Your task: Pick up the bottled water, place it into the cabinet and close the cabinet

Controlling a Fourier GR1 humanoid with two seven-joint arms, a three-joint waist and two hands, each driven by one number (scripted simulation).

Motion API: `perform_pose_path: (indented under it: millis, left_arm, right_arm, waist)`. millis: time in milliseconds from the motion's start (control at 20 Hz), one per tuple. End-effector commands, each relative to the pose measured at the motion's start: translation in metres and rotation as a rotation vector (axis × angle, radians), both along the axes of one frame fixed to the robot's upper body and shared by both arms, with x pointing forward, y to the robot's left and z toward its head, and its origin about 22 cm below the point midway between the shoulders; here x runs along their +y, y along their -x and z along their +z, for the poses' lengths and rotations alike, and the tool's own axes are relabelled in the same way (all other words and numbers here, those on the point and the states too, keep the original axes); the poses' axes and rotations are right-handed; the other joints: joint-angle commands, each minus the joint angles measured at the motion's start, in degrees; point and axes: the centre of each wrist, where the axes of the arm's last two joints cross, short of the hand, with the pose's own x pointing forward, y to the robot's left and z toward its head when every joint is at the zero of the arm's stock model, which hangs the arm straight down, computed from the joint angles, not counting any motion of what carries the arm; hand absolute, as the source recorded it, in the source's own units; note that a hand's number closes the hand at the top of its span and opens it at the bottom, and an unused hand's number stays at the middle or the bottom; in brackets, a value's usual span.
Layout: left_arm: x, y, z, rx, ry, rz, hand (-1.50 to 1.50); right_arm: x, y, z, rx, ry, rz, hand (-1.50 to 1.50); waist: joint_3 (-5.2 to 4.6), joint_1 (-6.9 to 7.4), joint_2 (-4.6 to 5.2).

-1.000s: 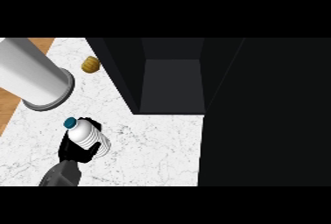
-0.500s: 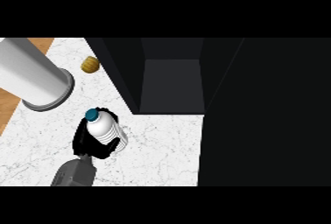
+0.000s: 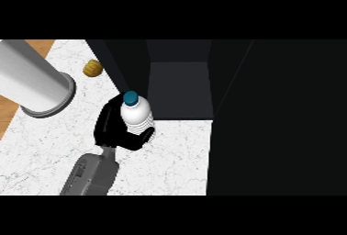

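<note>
Now the left hand (image 3: 109, 127) has the bottled water (image 3: 137, 118) — fingers curled round its lower body, blue cap pointing to twelve o'clock. Bottle and hand sit a little to nine o'clock of the view's centre, just at the mouth of the cabinet (image 3: 180, 87), whose dark opening lies at about one o'clock from the bottle. The danger, as I read it, is that near wall: the bottle looks level with the cabinet's nine o'clock edge, so a push straight ahead could knock the cap or shoulder against it and twist the bottle in the hand. It needs to shift toward three o'clock before it goes in. A tall bottle set down crooked in there could also tip over, and then the closing would be in trouble. Off at ten o'clock a big grey cylinder (image 3: 37, 87) and a small tan object (image 3: 93, 68) stand on the marble counter (image 3: 41, 151), well apart from the hand, so they pose little risk. Plenty is hard to read — the bottle's base is buried in the hand, so I cannot tell whether it is clear of the counter. The cabinet's depth is lost in shadow. The broad black panel (image 3: 278, 119) at three o'clock may be the door, but I cannot tell. The right hand shows nowhere.
</note>
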Motion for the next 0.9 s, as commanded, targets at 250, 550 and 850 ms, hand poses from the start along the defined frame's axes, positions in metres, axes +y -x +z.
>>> perform_pose_path:
  millis: [250, 550, 850]
  left_arm:
    - [-0.046, -0.034, 0.042, -0.047, -0.133, 0.047, 1.50]
    - [-0.073, -0.042, 0.075, -0.080, -0.244, 0.091, 1.50]
    - [-0.072, -0.054, 0.076, -0.087, -0.321, 0.195, 1.50]
  right_arm:
    - [0.009, -0.004, -0.005, 0.001, -0.011, -0.015, -1.50]
    - [0.007, -0.011, -0.008, 0.008, -0.013, 0.019, -1.50]
    - [0.010, -0.017, -0.009, -0.014, -0.021, 0.043, -1.50]
  waist:
    - [-0.02, -0.71, 0.22]
    - [0.05, -1.93, 0.34]
    - [0.07, -3.42, 0.71]
